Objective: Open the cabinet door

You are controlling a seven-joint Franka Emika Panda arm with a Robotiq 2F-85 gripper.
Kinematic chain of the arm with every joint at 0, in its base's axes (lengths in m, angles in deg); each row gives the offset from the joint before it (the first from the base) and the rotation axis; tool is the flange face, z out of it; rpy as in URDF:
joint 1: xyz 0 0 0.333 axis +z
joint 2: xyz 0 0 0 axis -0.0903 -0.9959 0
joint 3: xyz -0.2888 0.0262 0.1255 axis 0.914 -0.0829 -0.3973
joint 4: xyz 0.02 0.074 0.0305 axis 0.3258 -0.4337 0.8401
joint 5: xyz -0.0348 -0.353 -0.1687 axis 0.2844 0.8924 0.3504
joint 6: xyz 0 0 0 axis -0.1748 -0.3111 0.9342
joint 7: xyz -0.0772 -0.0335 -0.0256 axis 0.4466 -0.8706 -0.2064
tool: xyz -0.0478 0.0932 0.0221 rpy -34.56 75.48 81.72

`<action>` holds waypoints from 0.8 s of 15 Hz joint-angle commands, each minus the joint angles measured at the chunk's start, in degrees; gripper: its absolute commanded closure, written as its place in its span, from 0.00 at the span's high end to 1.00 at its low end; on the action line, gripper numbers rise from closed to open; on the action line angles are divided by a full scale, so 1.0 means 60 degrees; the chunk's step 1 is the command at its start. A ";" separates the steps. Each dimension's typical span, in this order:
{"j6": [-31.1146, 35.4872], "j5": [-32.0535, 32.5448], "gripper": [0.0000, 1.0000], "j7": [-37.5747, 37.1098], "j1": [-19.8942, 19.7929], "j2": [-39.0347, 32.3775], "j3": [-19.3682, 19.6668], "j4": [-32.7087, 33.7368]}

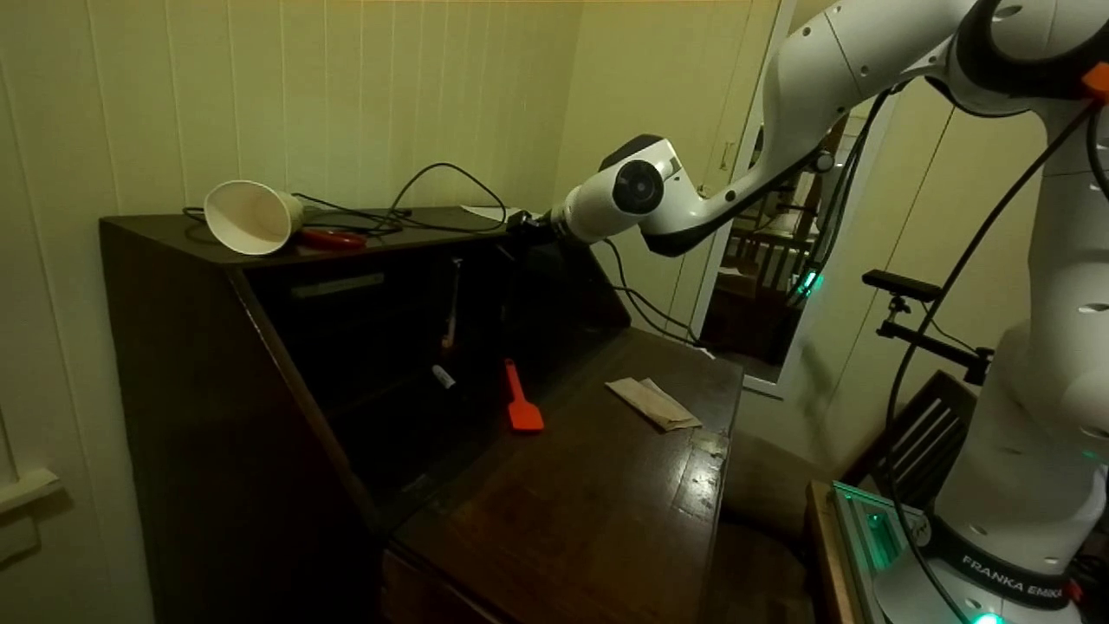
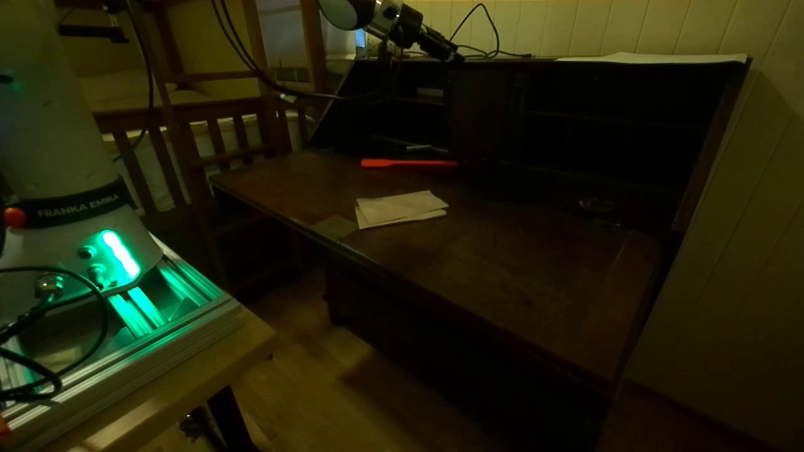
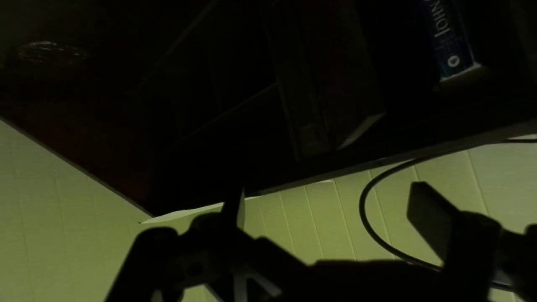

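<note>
Has empty fingers (image 3: 432, 222) wide apart, low in the wrist view; likely must reach the panel (image 3: 340, 63) inside the cabinet (image 3: 109, 126), upper middle.

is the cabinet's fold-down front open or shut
Open: the fold-down front lies lowered, pale paper on it, and the dark interior of the cabinet shows in both exterior views.

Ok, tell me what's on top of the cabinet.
A cup on its side, a red object, dark cables and a white sheet lie on the cabinet. The cup hides the patch behind it.
</note>
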 commanded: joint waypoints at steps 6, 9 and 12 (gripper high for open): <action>0.0891 -0.0817 1.00 0.0555 -0.0146 -0.1178 -0.0025 0.0834; 0.0652 -0.1559 1.00 0.1041 -0.0095 -0.1275 0.0009 0.0713; 0.0090 -0.3089 1.00 0.1611 -0.0199 -0.1410 0.0085 0.0557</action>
